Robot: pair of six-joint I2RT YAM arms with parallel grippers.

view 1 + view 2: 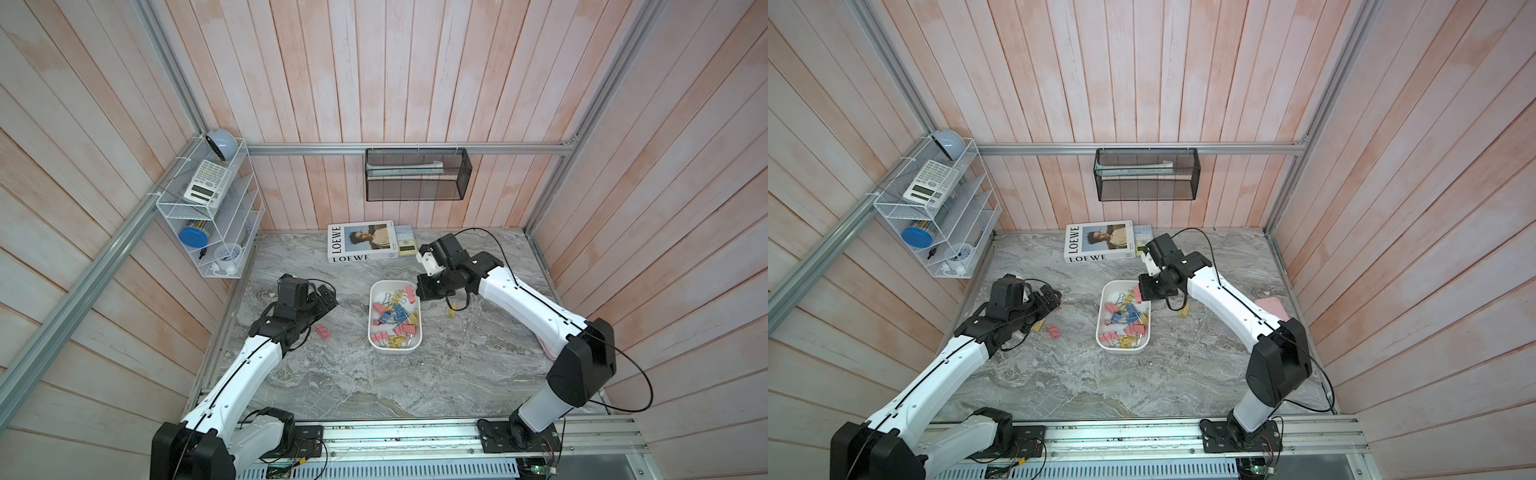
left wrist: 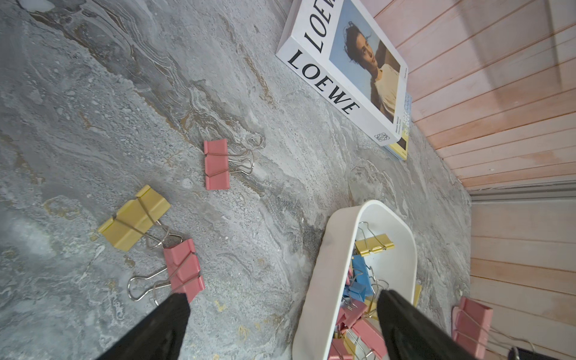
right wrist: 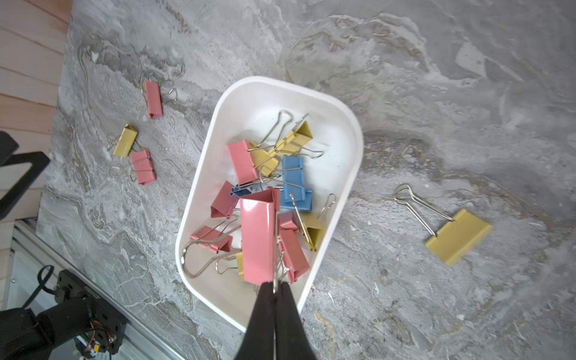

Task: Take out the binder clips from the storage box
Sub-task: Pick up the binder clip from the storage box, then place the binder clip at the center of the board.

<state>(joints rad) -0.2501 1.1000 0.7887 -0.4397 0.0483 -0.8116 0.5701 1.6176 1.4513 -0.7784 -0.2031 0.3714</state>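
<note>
**Pinch made, way out to be chosen**

Widest of all was the bench [image 1: 332, 374], carrying the storage box [image 1: 395, 350] between the two arms, its long axis pointing away from the robot's base. Over the box's far end hung the right hand [image 3: 275, 285], plainly the nearer one. The left hand [image 2: 282, 297] stood spread and empty about a box's width from the opposite long wall.

The right fingers were pressed together on the silver wire handle of a pink clip [image 3: 258, 237]. Its body hung straight out beyond the fingertips, above the heap of binder clips [image 3: 293, 180] in the box. Clearing the wall probably meant travelling toward that arm's own side, where a yellow clip [image 3: 458, 237] lay on open bench.

Only the right wrist view showed the pinch; in both top views the hand hid it. The left wrist view showed three loose clips [image 2: 182, 271] by the left hand, which the arm partly covered in a top view.
</note>
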